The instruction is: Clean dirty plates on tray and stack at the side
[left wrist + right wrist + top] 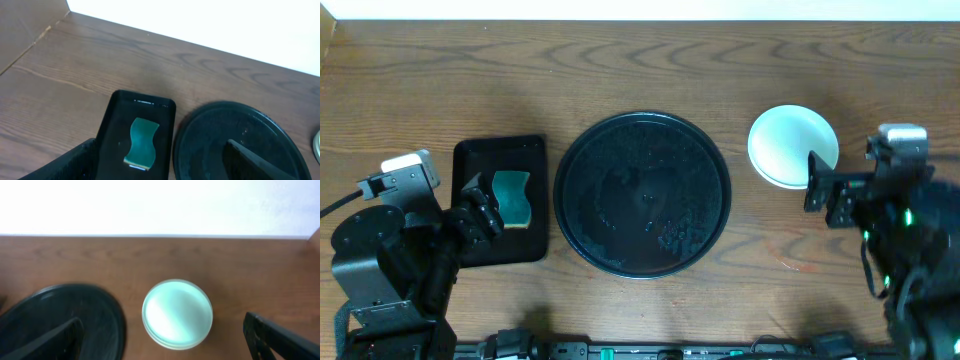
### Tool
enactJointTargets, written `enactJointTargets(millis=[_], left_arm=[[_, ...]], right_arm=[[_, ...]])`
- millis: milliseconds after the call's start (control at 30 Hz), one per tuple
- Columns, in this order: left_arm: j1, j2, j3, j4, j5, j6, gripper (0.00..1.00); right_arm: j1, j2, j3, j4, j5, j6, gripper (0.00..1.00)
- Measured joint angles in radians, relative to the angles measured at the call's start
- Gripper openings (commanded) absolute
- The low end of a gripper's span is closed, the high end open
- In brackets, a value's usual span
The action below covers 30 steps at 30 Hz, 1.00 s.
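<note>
The plates (pixel 790 143) stand in a stack on the wood tabletop (pixel 650 70) right of the round black tray (pixel 642 193), a pale mint-blue one on top; how many lie under it I cannot tell. The stack shows in the right wrist view (pixel 177 313), and its edge in the left wrist view (pixel 317 145). The tray carries no plate, only wet specks; it also shows in the left wrist view (pixel 240 145) and the right wrist view (pixel 65 320). My right gripper (pixel 825 190) is open and empty, just right of the stack. My left gripper (pixel 485 205) is open and empty over the small rectangular tray.
A small rectangular black tray (pixel 500 240) at the left holds a teal sponge (pixel 512 197); both show in the left wrist view, the tray (pixel 112 130) and the sponge (pixel 142 142). A faint red smear (pixel 800 263) marks the table at front right.
</note>
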Motion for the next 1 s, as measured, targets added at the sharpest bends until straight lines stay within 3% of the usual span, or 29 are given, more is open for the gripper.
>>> enactJointTargets(millis=[300, 467, 667, 1000], left_arm=[[0.0, 0.002, 0.0, -0.001, 0.0, 0.0, 0.79], [0.0, 0.002, 0.0, -0.002, 0.0, 0.0, 0.79], [0.0, 0.002, 0.0, -0.001, 0.0, 0.0, 0.8], [0.0, 0.002, 0.0, -0.001, 0.0, 0.0, 0.79]], right_arm=[[-0.037, -0.365, -0.536, 0.444, 0.0, -0.037, 0.99], [-0.038, -0.518, -0.797, 0.603, -0.008, -0.04, 0.99], [-0.038, -0.64, -0.964, 0.663, -0.016, -0.04, 0.99], [-0.038, -0.723, -1.065, 0.669, -0.033, -0.04, 0.99]])
